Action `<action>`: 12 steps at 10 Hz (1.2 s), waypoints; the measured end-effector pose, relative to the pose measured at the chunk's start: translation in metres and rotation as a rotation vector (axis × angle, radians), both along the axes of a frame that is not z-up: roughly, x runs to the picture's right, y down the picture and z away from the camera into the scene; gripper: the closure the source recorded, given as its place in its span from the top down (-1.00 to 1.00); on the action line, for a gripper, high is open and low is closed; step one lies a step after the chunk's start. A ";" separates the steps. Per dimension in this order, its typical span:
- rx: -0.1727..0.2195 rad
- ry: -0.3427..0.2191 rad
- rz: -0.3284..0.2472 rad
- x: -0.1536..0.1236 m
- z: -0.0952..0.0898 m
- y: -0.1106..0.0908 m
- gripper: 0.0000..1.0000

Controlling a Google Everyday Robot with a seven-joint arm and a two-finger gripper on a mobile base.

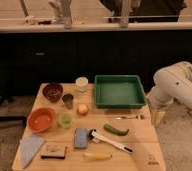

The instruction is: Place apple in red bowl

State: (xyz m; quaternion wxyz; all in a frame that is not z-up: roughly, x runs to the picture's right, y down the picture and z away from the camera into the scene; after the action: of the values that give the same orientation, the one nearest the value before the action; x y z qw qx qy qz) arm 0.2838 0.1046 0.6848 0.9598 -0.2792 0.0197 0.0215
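Parked beside the desk's (139,145) edge, the claw (158,117), its grip unreadable, looks poised to begin reaching: the apple (82,108) sits well away, the red bowl (41,119) farther beyond it.

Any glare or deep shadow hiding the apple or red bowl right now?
Camera view: no glare; apple and red bowl sit evenly lit on the table; cabinets behind are dark; the gripper hangs lit off the table's right edge.
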 end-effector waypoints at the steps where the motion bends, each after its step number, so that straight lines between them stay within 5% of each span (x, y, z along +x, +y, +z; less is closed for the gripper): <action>1: 0.000 0.000 0.000 0.000 0.000 0.000 0.60; 7: 0.004 -0.016 -0.006 -0.001 -0.001 0.000 0.60; 12: 0.015 -0.113 -0.115 -0.041 -0.012 0.007 0.60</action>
State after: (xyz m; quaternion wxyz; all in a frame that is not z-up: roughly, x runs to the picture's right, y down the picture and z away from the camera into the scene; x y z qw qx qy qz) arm 0.2431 0.1113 0.6726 0.9610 -0.2713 -0.0187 -0.0493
